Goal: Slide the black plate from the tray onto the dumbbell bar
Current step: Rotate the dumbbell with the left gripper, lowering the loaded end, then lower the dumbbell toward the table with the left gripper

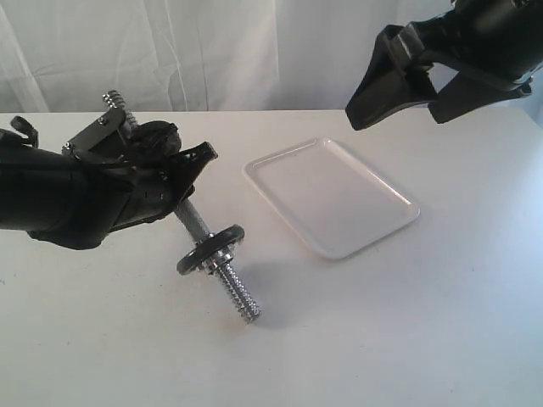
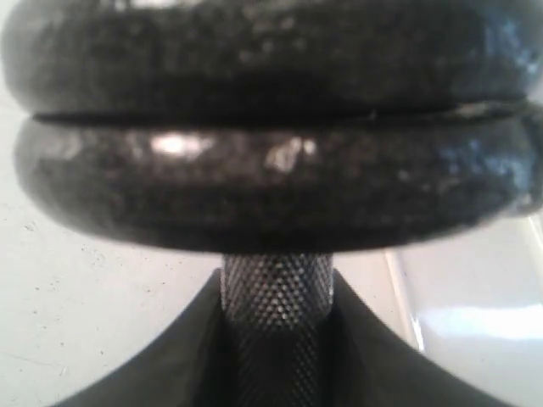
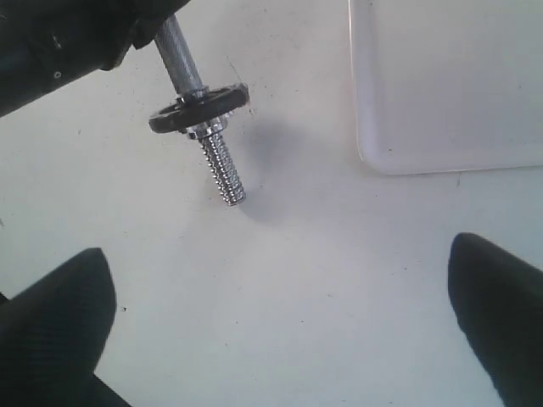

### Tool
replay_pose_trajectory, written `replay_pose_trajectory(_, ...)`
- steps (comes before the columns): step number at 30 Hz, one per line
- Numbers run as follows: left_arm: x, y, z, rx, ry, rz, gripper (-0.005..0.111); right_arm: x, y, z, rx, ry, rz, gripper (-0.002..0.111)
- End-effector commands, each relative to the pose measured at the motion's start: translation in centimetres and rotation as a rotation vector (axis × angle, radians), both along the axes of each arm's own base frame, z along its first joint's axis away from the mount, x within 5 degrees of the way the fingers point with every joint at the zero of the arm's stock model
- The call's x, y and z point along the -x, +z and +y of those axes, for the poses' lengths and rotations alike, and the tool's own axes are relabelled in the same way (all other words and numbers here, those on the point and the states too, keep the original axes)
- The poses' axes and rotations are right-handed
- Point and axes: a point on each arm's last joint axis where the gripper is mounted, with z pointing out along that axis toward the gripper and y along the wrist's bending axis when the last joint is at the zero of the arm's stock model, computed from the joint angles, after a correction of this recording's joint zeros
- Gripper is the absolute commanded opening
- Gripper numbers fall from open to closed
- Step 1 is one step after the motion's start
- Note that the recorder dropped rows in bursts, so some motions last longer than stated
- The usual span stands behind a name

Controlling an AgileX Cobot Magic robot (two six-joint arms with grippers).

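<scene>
the left gripper [image 1: 188,174] is clamped on the knurled steel middle of the dumbbell bar [image 1: 197,225], holding it tilted above the table beside the tray's left side. the black plate [image 1: 210,248] is not in the tray; it is seated on the bar, just above the coarse threaded end [image 1: 242,298] that points down toward the table. close up, two pebbled black discs [image 2: 271,186] lie face to face with a thin seam between them. the tray [image 1: 386,222] is a white glossy plastic rectangle with rounded corners and a low rim. the right gripper [image 1: 416,100] hangs above the tray's far right corner, its dark tapered fingers [image 3: 59,326] spread wide and holding nothing. the table [image 1: 407,339] is matte white with faint specks. a white pleated curtain [image 1: 170,51] hangs behind the tray.
</scene>
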Motion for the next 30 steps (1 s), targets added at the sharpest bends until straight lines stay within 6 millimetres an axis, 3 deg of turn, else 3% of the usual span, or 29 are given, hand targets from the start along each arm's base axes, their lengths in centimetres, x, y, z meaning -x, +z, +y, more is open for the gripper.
replay_pose_trajectory(1,-0.9,3.3,0.4,0.046,0.089,-0.134,0.0,0.2,0.0,-0.3,-0.001,-0.01,0.001,0.105)
replay_pose_trajectory(6,-1.2,1.8,-0.3,0.092,0.087,-0.096,0.0,0.2,0.0,-0.3,-0.001,-0.01,0.001,0.105)
replay_pose_trajectory(14,-1.5,1.8,-0.7,0.097,0.056,-0.123,0.0,0.2,0.0,-0.3,-0.001,-0.01,0.001,0.105)
replay_pose_trajectory(24,-2.0,-0.1,-1.4,0.073,0.031,-0.074,0.0,0.2,0.0,-0.3,-0.001,-0.01,0.001,0.105)
replay_pose_trajectory(30,-2.1,-0.2,-1.4,0.069,0.031,-0.073,0.0,0.2,0.0,-0.3,-0.001,-0.01,0.001,0.105)
